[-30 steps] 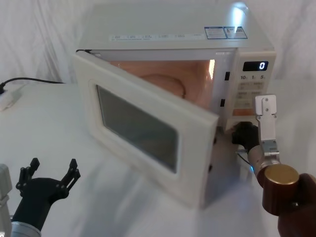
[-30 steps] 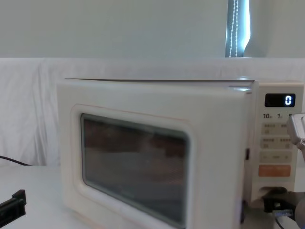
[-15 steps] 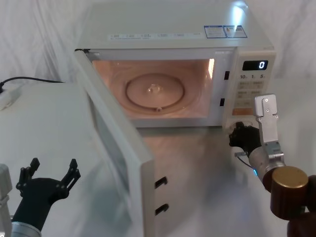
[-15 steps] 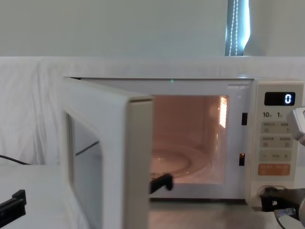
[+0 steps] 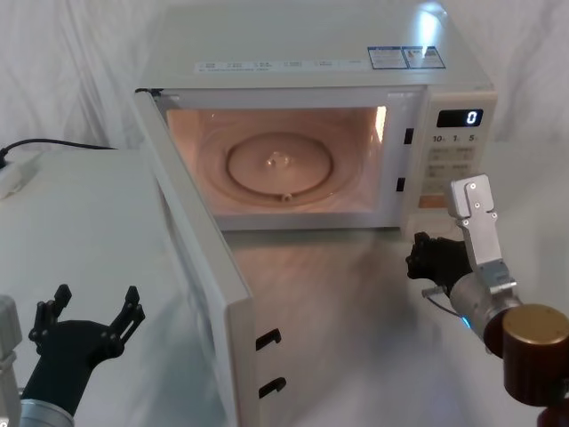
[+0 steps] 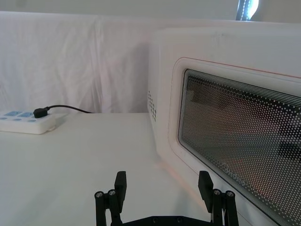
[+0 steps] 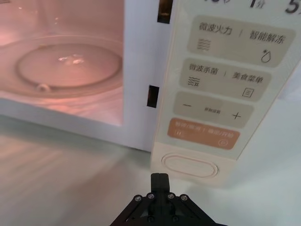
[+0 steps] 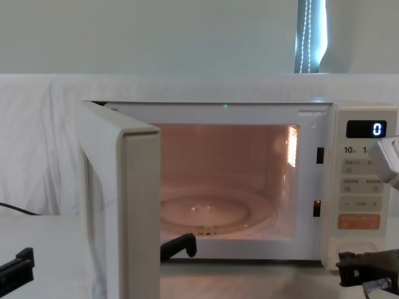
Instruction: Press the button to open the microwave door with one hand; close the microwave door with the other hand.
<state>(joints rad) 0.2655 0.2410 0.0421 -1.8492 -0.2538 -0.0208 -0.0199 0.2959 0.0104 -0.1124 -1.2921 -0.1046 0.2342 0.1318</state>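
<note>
Microwave door (image 5: 200, 294) stands wide open; the closed right gripper (image 5: 425, 258) hangs just before the button (image 7: 191, 165), the open left gripper (image 5: 86, 313) left of the door.

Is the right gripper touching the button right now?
No, the right gripper hangs just short of the button, with a gap between them.

Glossy cream plastic is being shown on the microwave door (image 5: 200, 276); its window (image 6: 240, 141) is dotted mesh; matt white tablecloth (image 5: 80, 231).

Probably lab test setup: white cloth (image 5: 80, 231) draped over table and backdrop, power strip (image 6: 27, 122).
</note>
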